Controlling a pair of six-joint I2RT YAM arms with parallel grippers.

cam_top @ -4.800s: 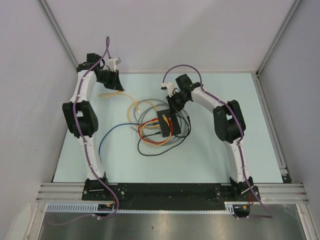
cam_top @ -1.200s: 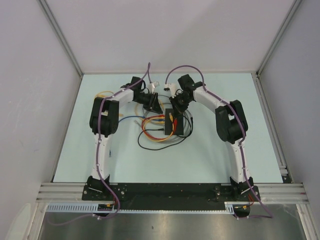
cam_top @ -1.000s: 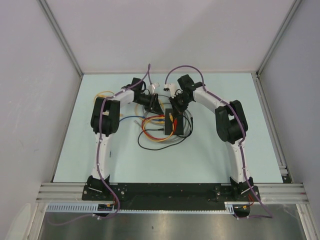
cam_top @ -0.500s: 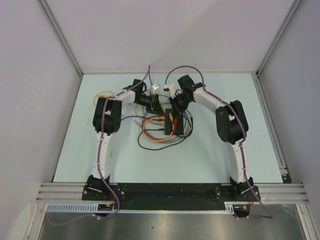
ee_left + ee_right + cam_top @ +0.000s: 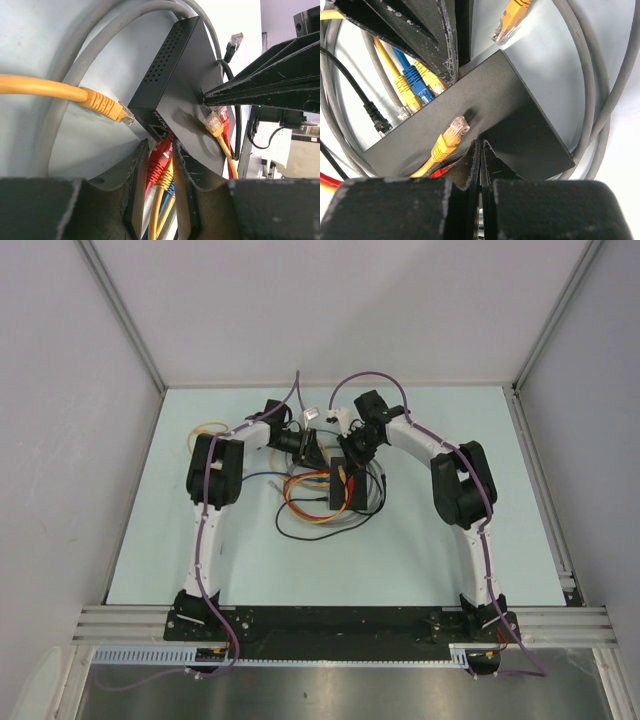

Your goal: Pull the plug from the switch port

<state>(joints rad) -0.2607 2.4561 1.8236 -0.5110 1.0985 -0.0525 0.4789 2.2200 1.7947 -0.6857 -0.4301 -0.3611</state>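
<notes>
Left hand (image 5: 159, 146) nearer, around red plug (image 5: 160, 159)

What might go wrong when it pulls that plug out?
The left fingers are part open around the red plug with a yellow plug packed against it, so they might tug both. The right fingers pin the switch with only their shut tips; it might slide or tilt with the pull.

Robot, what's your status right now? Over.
Left gripper part open around red plug, plug seated in switch. Right gripper shut, tips pressing switch top. Blue plug and yellow plug crowd alongside.
</notes>
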